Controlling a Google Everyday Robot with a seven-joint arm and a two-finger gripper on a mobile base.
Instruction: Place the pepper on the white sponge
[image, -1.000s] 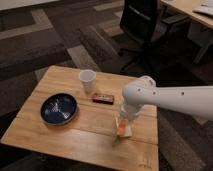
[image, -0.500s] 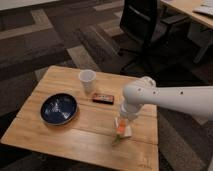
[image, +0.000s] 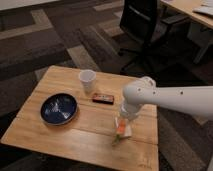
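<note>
The small orange-red pepper (image: 121, 130) with a greenish tip lies on the white sponge (image: 126, 131), near the front right of the wooden table (image: 60, 135). My gripper (image: 122, 121) comes down from the white arm on the right and sits right at the pepper's upper end, over the sponge. The arm's wrist hides the fingers.
A white cup (image: 87, 80) stands at the table's back middle. A dark blue plate (image: 59, 108) lies at the left. A small dark flat packet (image: 103, 98) lies between the cup and the arm. A black office chair (image: 142, 30) stands behind the table.
The pepper has not visibly moved. The arm has barely moved.
</note>
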